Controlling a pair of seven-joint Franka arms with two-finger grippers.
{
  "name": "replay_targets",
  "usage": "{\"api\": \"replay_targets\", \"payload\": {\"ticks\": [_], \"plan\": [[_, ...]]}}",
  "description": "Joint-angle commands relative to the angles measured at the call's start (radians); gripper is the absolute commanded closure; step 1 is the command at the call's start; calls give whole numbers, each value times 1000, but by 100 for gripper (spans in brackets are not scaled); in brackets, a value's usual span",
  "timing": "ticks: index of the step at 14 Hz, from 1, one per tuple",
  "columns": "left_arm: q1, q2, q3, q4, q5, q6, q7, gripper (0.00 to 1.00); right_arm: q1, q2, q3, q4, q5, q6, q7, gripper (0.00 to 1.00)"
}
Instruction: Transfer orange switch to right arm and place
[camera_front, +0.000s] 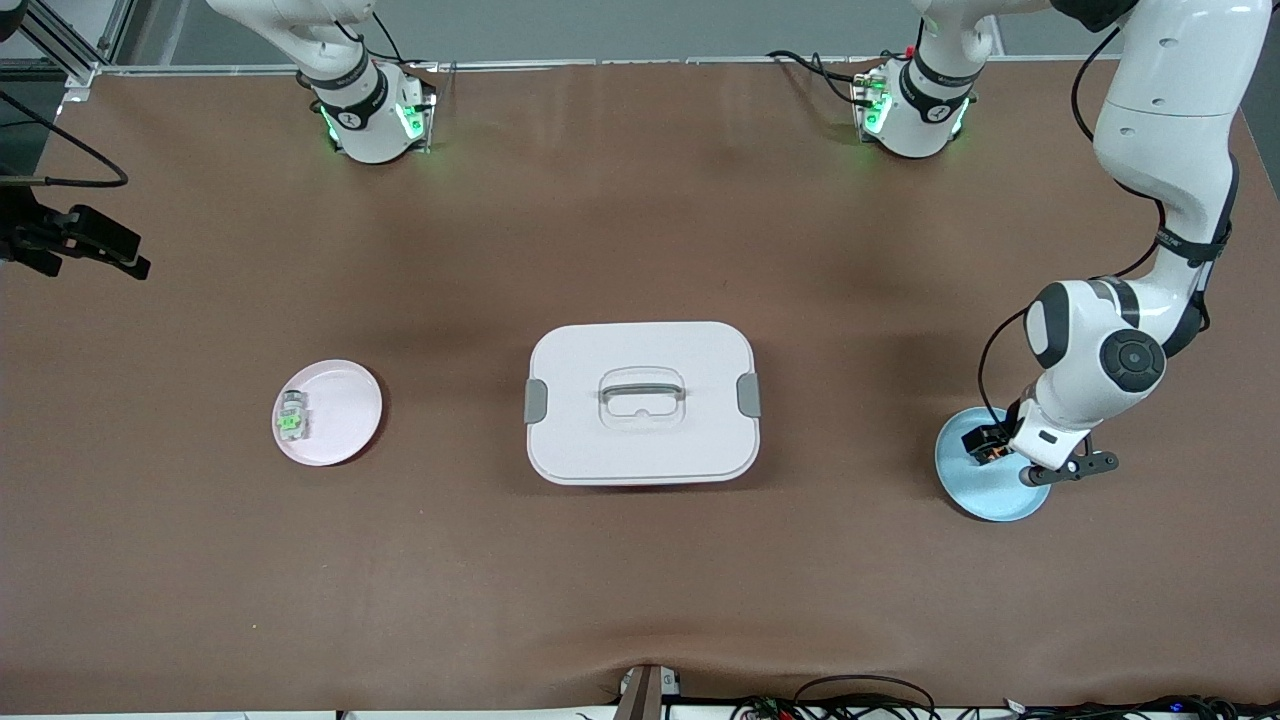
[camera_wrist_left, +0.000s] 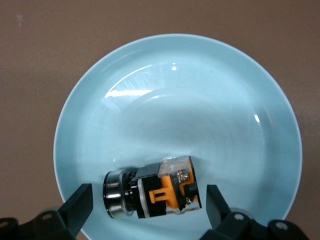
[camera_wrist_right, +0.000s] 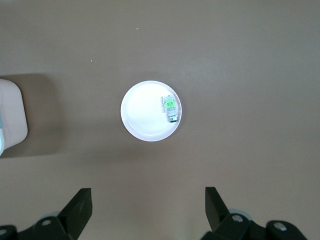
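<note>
Left wrist view: left tool (camera_wrist_left: 149, 202) spread wide, fingers either side of the orange switch (camera_wrist_left: 155, 194), not touching it. Switch lies on its side in the light blue plate (camera_wrist_left: 175, 75), near the plate's rim, lower centre of frame.

Front view: left tool (camera_front: 1000, 450) sits low over the blue plate (camera_front: 985, 495), lower right of frame, toward the left arm's end of the desk (camera_front: 640, 600). Switch (camera_front: 985, 447) is just visible as a dark block with orange beside the left tool's fingers.

Right wrist view: right tool (camera_wrist_right: 149, 202) also wide, holding nothing, high over the desk, looking down on the white plate (camera_wrist_right: 142, 112). A clear block with green centre (camera_wrist_right: 170, 106) lies on that plate near its rim. Right arm waits.

Front view, frame centre: white lidded box (camera_front: 641, 403) with grey handle and side clips, between the two plates.
</note>
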Motion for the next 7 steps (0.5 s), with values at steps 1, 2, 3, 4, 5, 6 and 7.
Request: {"api": "replay_targets", "payload": {"ticks": [1,2,3,4,5,6,7], "plan": [[5,12,-2,12,10,17,-17,12,-3,10,6,22,2,-16,-9,0],[3,12,-2,14,5,17,-18,18,-3,10,6,22,2,-16,-9,0],[3,17,-2,15,5,17,-20,26,-3,10,6,22,2,-19,-9,0],[3,17,-3,17,5,17,-23,39,-3,10,6,22,2,-24,-9,0],[3,14,-4,17,5,17,-37,61,-3,10,6,22,2,-25,-9,0],[0,8,-5,17,5,17,-47,81,-3,10,6,22,2,-28,-9,0],[-5,-3,-8,15,5,16,-66,96,-3,10,6,22,2,-28,-9,0]]}}
